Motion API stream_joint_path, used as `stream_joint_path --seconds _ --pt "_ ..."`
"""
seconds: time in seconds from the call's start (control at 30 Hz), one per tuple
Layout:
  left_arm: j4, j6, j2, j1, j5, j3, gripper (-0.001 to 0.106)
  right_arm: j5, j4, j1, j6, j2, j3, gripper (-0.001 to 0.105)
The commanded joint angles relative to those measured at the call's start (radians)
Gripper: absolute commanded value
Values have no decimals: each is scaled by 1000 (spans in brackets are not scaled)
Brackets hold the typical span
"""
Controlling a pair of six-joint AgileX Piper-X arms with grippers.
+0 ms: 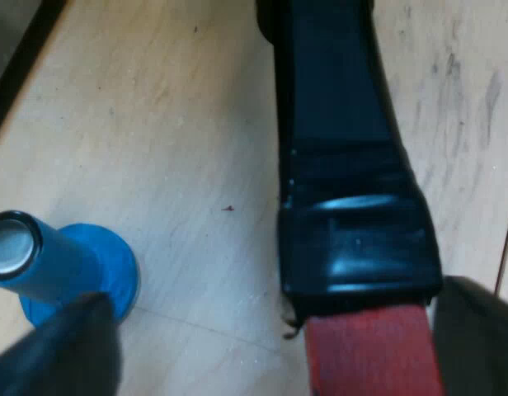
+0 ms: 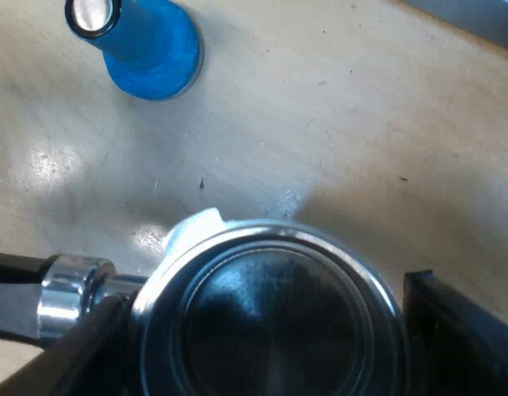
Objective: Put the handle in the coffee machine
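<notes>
Left claw [image 1: 270, 355] astride black, red-ended handle [image 1: 345, 165]

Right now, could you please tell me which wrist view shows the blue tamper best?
The right wrist view: the blue tamper stands upright, base and shiny top both clear. In the left wrist view it is cropped, and my left tool covers part of its base.

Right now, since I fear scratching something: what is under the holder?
Wooden table shows all around the holder; the spot right beneath it is covered, so I cannot tell what lies there. The tamper stands apart on the table.
</notes>
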State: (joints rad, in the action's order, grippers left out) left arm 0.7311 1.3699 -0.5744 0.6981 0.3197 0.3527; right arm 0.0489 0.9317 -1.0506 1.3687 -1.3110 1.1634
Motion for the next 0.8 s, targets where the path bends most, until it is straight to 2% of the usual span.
stream_joint_path --seconds 0.03,0.07,0.17,0.2,0.8 --pt "5 1 0 5 -1 27 41 0 -6 -1 -2 21 9 0" --pt "10 1 0 5 -1 35 29 0 -6 -1 -2 21 9 0" --pt "13 1 0 5 -1 41 18 0 -6 -1 -2 21 9 0" --pt "12 1 0 5 -1 47 0 0 -6 -1 -2 21 9 0" --pt "18 1 0 5 -1 47 0 0 -6 -1 -2 21 9 0"
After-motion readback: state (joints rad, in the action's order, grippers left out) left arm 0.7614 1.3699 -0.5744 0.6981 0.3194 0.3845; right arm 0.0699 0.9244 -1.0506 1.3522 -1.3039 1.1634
